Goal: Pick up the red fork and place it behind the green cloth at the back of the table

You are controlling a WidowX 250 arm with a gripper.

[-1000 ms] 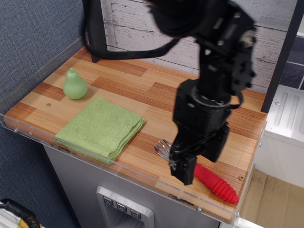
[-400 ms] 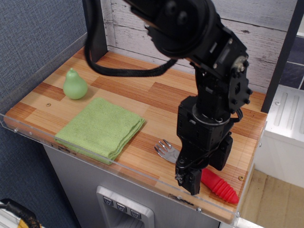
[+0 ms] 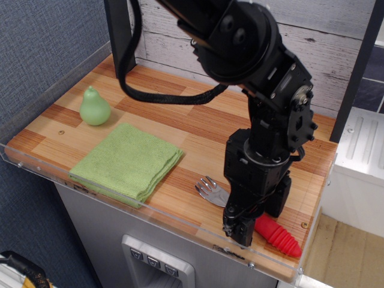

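Observation:
The red fork lies near the front right edge of the table (image 3: pixel 180 117). Its silver tines (image 3: pixel 210 190) point left, and the end of its red handle (image 3: pixel 279 236) points toward the front right corner. My gripper (image 3: pixel 256 215) is low over the middle of the fork. Its jaws are open, one on each side of the handle, and hide the middle of the fork. One finger (image 3: pixel 239 226) stands close to the table's front rim. The green cloth (image 3: pixel 127 162) lies folded at the front left, well apart from the gripper.
A small pale-green pear toy (image 3: pixel 94 108) stands behind the cloth at the left. A clear acrylic rim (image 3: pixel 120 198) runs along the front and right edges. A dark post (image 3: pixel 120 36) and a white plank wall stand at the back.
The gripper has moved down and slightly right along the fork, closer to the table surface. The fork, cloth and pear have not moved.

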